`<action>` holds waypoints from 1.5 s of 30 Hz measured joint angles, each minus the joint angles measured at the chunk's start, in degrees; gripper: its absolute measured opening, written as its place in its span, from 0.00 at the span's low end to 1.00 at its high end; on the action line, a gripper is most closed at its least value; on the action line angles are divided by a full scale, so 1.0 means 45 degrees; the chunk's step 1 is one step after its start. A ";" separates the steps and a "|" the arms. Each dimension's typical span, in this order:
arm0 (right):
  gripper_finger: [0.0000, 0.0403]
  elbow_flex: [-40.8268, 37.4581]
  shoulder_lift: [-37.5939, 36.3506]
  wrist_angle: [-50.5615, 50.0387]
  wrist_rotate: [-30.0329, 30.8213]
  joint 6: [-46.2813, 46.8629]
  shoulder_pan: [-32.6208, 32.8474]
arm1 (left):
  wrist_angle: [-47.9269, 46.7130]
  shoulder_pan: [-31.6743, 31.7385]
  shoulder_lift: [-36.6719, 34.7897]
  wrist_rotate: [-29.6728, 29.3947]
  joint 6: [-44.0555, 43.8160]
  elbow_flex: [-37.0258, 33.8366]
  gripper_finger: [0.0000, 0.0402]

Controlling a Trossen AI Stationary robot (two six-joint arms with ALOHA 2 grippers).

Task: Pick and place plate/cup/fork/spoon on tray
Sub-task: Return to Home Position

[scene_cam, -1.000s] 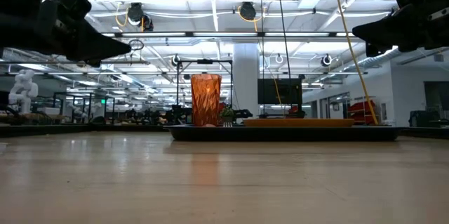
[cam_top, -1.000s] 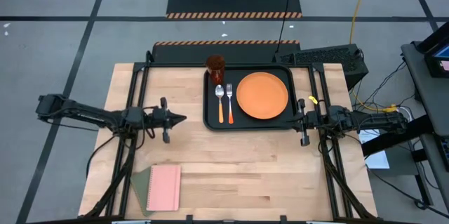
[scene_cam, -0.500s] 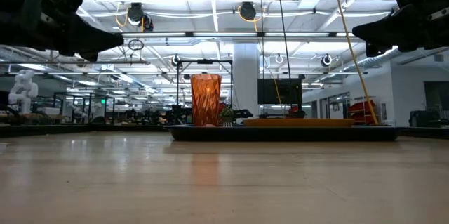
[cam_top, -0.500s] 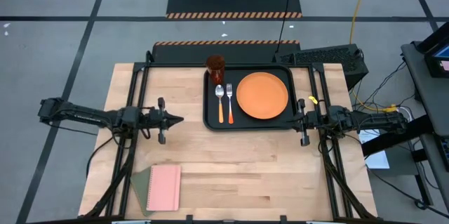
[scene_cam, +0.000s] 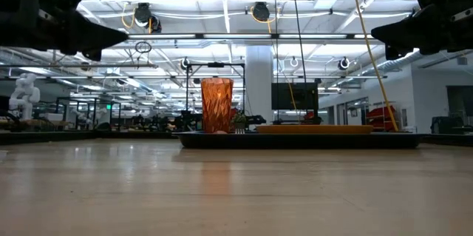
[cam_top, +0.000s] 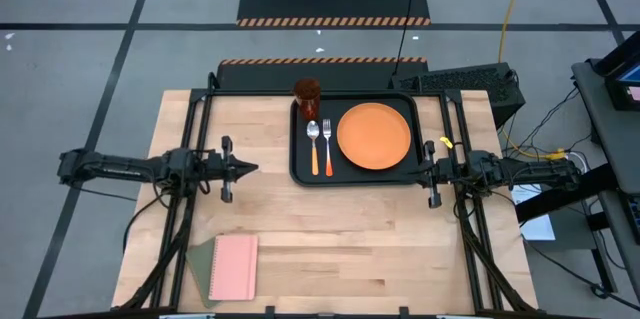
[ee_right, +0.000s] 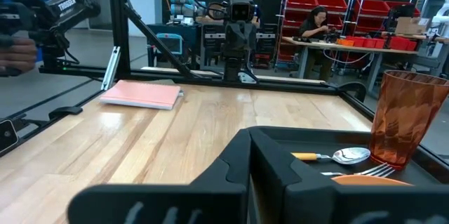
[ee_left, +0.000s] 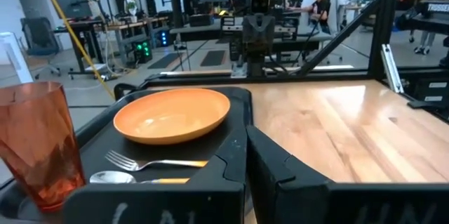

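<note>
The black tray (cam_top: 300, 164) lies at the table's far middle. On it lie the orange plate (cam_top: 375, 136), the fork (cam_top: 327, 145) and the spoon (cam_top: 313, 145) side by side to the plate's left. The amber cup (cam_top: 307, 94) stands upright at the tray's far left corner. My left gripper (cam_top: 252, 168) is shut and empty, raised above the table to the left of the tray. My right gripper (cam_top: 418, 169) is shut and empty, raised just off the tray's right near corner. The left wrist view shows the plate (ee_left: 172, 115), fork (ee_left: 147, 161), spoon (ee_left: 112, 177) and cup (ee_left: 35, 147).
A pink notebook (cam_top: 233, 267) lies on a green sheet near the table's near left corner, and it also shows in the right wrist view (ee_right: 140, 94). Bare wood lies between the two grippers and the near edge. People sit at benches in the room beyond.
My left gripper has drawn back a little toward the table's left edge, away from the tray, still shut. The tray and the tableware on it have stayed where they were.
</note>
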 joint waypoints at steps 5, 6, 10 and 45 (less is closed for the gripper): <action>0.00 0.0000 0.0000 0.0000 0.0000 0.0000 0.0003 | -0.0654 0.0246 -0.0544 0.0548 0.0266 0.0000 0.00; 0.00 0.0000 0.0000 0.0000 0.0002 0.0000 0.0000 | -0.0733 0.0295 -0.0638 0.0692 0.0273 0.0000 0.00; 0.00 0.0000 0.0000 0.0000 0.0002 0.0000 0.0004 | -0.1238 0.0580 -0.1032 0.1055 0.0281 0.0005 0.00; 0.00 -0.0001 0.0000 0.0005 0.0005 0.0000 0.0004 | -0.3787 0.0796 -0.3935 0.1613 0.0638 0.0010 0.04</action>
